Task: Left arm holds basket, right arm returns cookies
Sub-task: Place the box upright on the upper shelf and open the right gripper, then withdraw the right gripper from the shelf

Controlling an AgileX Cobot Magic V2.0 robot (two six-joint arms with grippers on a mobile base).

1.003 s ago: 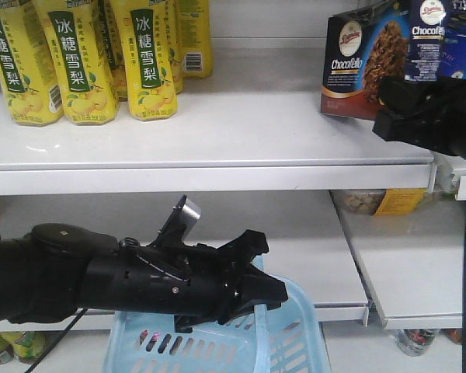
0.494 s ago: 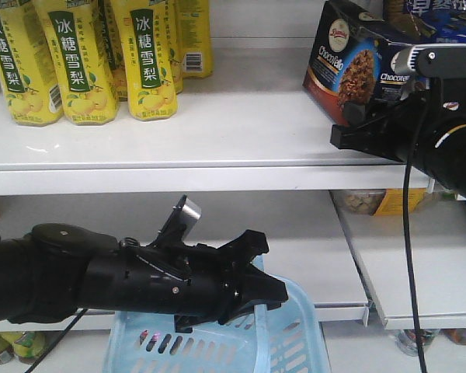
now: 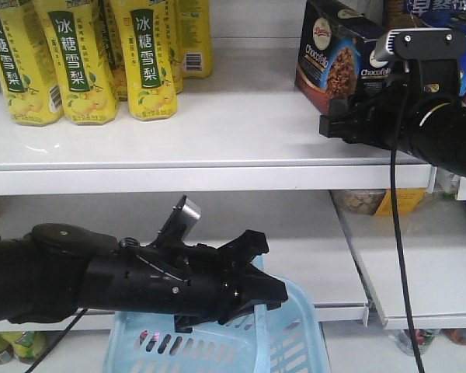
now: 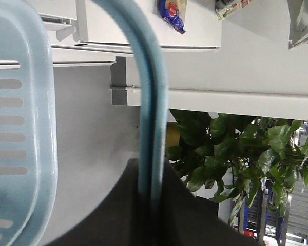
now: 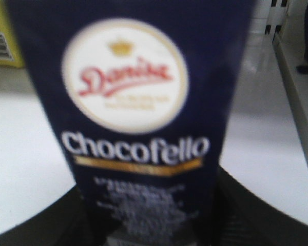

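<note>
The light blue basket hangs at the bottom of the front view. My left gripper is shut on its handle, which runs up between the jaws in the left wrist view; the basket's slotted wall is at the left there. My right gripper is shut on the dark navy Chocofello cookies carton and holds it upright on the upper shelf at the right. In the right wrist view the carton fills the frame between the jaws.
Yellow pear-drink bottles stand on the upper shelf at the left. Blue packages are behind the right arm. A lower shelf runs behind the left arm, with a packet at the right. A potted plant shows in the left wrist view.
The right arm has carried the carton to the left and turned it more end-on on the upper shelf. The left arm and basket have not moved.
</note>
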